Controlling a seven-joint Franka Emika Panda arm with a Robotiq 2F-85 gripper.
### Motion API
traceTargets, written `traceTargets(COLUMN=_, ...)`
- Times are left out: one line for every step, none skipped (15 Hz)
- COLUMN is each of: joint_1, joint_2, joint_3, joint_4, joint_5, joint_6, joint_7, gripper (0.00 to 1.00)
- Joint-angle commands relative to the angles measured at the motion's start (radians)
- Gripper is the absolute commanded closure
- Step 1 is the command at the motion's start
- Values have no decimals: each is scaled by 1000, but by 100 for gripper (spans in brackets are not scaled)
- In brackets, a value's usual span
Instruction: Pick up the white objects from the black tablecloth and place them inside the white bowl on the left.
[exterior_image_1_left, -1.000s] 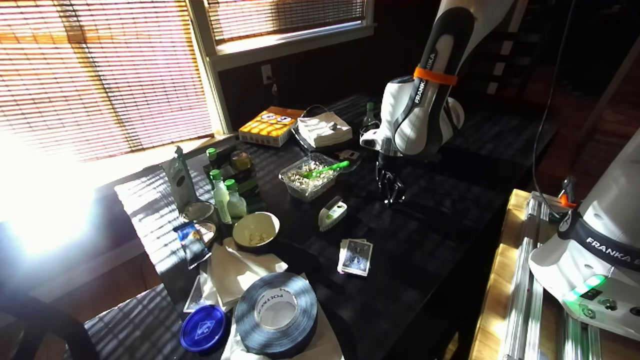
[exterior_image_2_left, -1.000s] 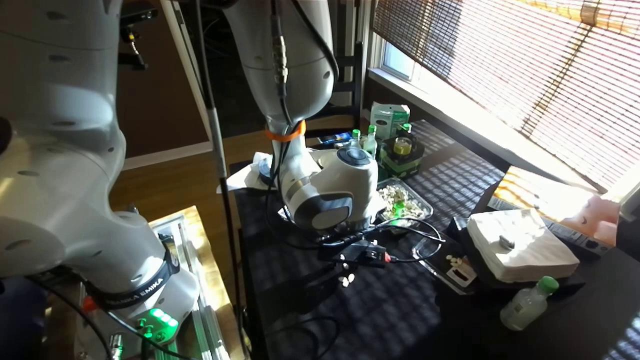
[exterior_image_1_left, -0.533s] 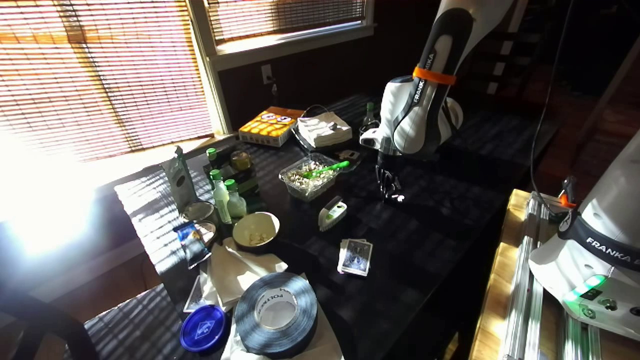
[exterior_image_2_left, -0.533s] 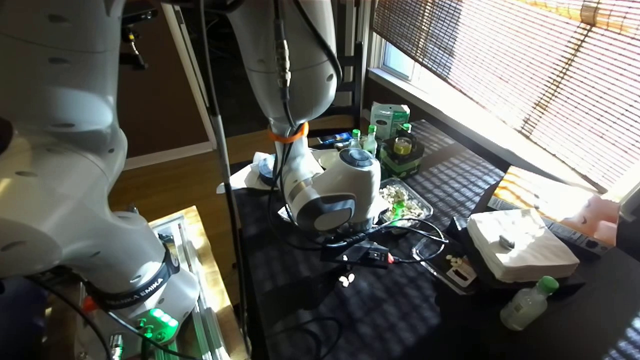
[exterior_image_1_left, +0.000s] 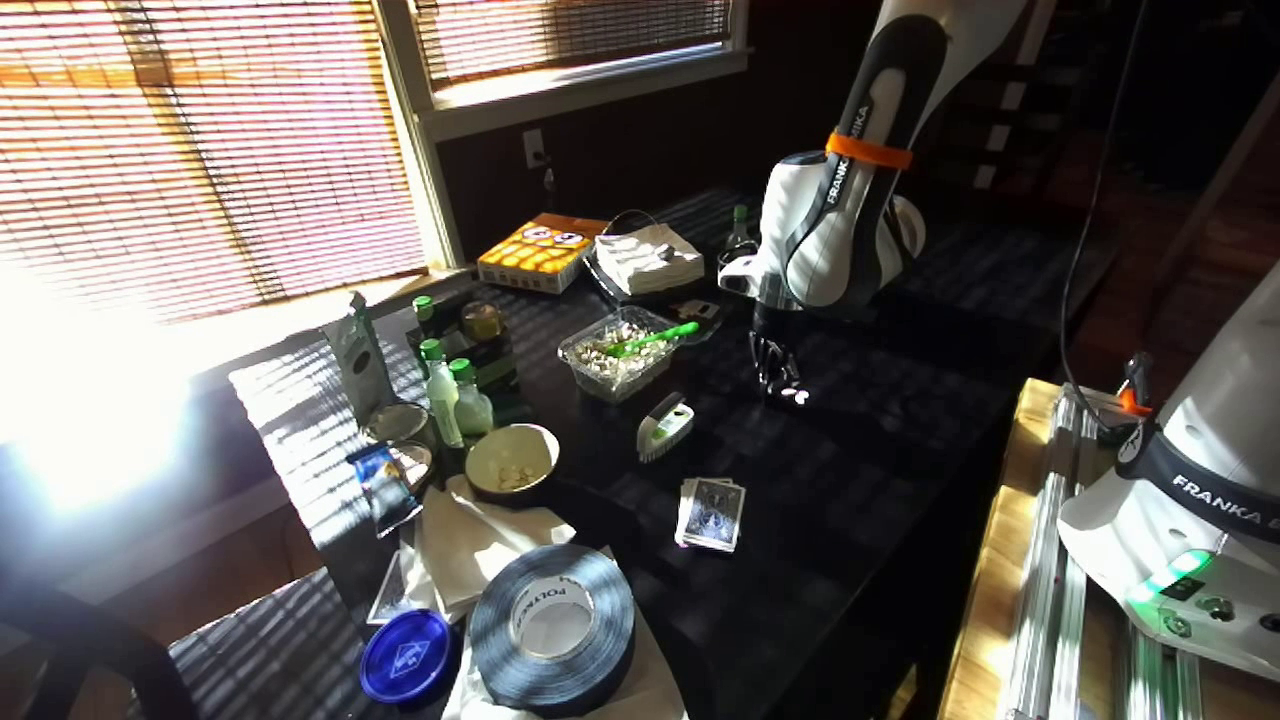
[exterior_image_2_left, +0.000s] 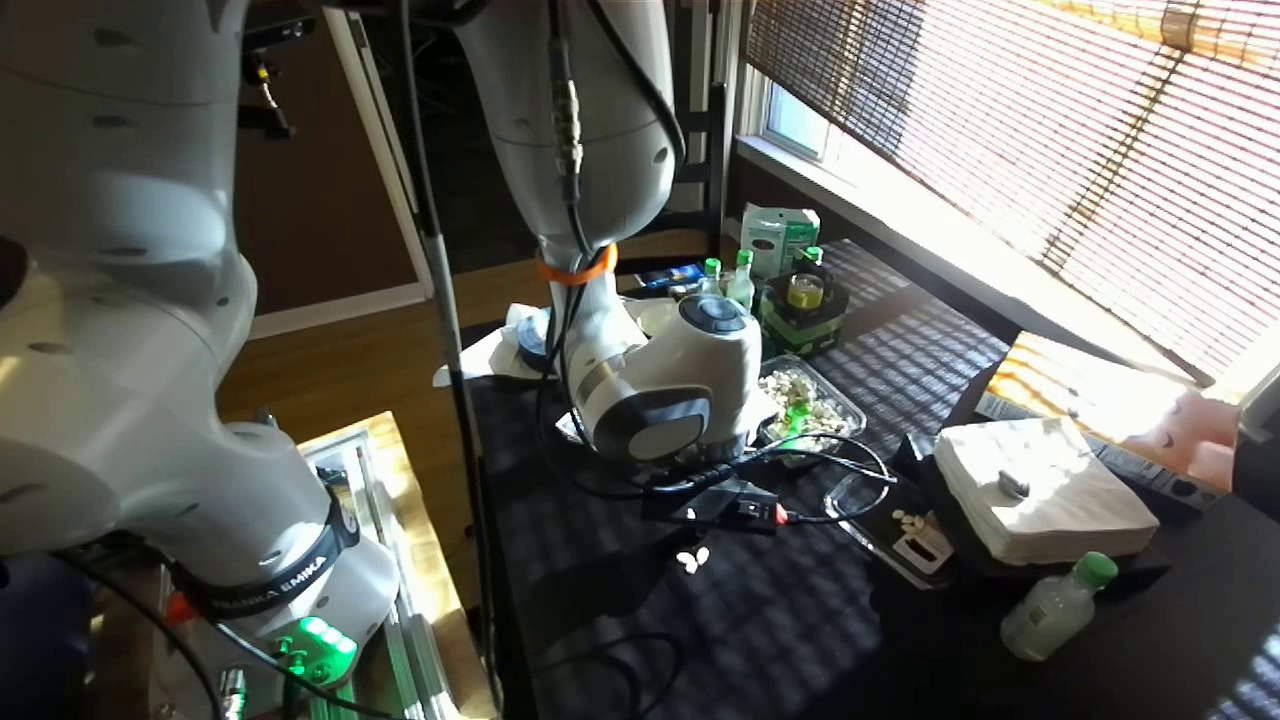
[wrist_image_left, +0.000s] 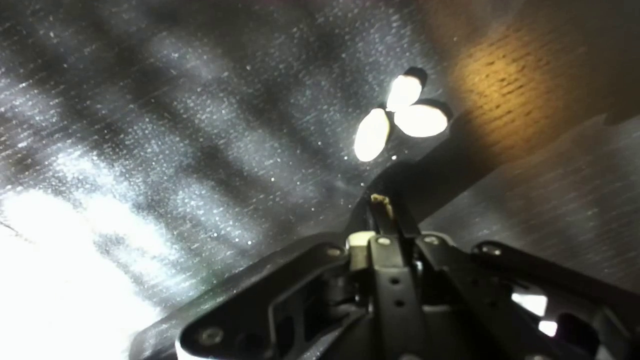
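In the wrist view several small white oval objects (wrist_image_left: 372, 135) lie close together on the black tablecloth (wrist_image_left: 250, 110), just beyond my fingertips. My gripper (wrist_image_left: 392, 204) is shut, and nothing white shows between its fingers; one fingertip (wrist_image_left: 381, 200) carries a yellowish edge. In an exterior view the gripper (exterior_image_1_left: 780, 392) points down low over the cloth, with the white bits (exterior_image_1_left: 795, 397) right beside its tips. White bits (exterior_image_2_left: 690, 560) also show below the wrist in an exterior view. The white bowl (exterior_image_1_left: 500, 450) stands beside green-capped bottles, several pale bits inside it.
Between gripper and bowl lie a brush (exterior_image_1_left: 665, 427) and a deck of cards (exterior_image_1_left: 712, 515). A clear container of popcorn-like food (exterior_image_1_left: 620, 355) holds a green utensil. Nearer are a tape roll (exterior_image_1_left: 495, 625) and a blue lid (exterior_image_1_left: 405, 657). Napkins (exterior_image_2_left: 1040, 490) are stacked farther off.
The gripper's fingers have come together, and the arm has shifted slightly. White bits beside the tips now show more plainly. Over the last half second almost nothing has moved.
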Motion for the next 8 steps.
traceTargets(joint_1=-116, joint_2=-64, joint_3=108, joint_4=-51, joint_5=5, joint_6=27, joint_7=-12, gripper=99)
traceTargets(joint_1=-144, joint_2=-93, joint_3=139, joint_4=-69, joint_5=8, joint_6=30, joint_7=-14, gripper=99)
traceTargets(joint_1=-180, joint_2=-127, joint_3=178, joint_4=-88, joint_5=13, joint_6=29, joint_7=-14, gripper=99)
traceTargets(joint_1=-250, joint_2=-145, joint_3=256, joint_4=-102, joint_5=27, joint_6=31, joint_7=-32, gripper=99)
traceTargets(joint_1=-299, joint_2=-160, joint_3=320, joint_4=-110, joint_5=41, joint_6=39, joint_7=-40, gripper=99)
traceTargets(joint_1=-344, joint_2=-168, joint_3=384, joint_4=-111, joint_5=50, joint_6=41, joint_7=-42, gripper=99)
traceTargets(joint_1=-391, joint_2=-170, joint_3=462, joint_4=-109, joint_5=59, joint_6=39, joint_7=-37, gripper=99)
traceTargets(joint_1=-428, joint_2=-166, joint_3=532, joint_4=-105, joint_5=66, joint_6=39, joint_7=-31, gripper=99)
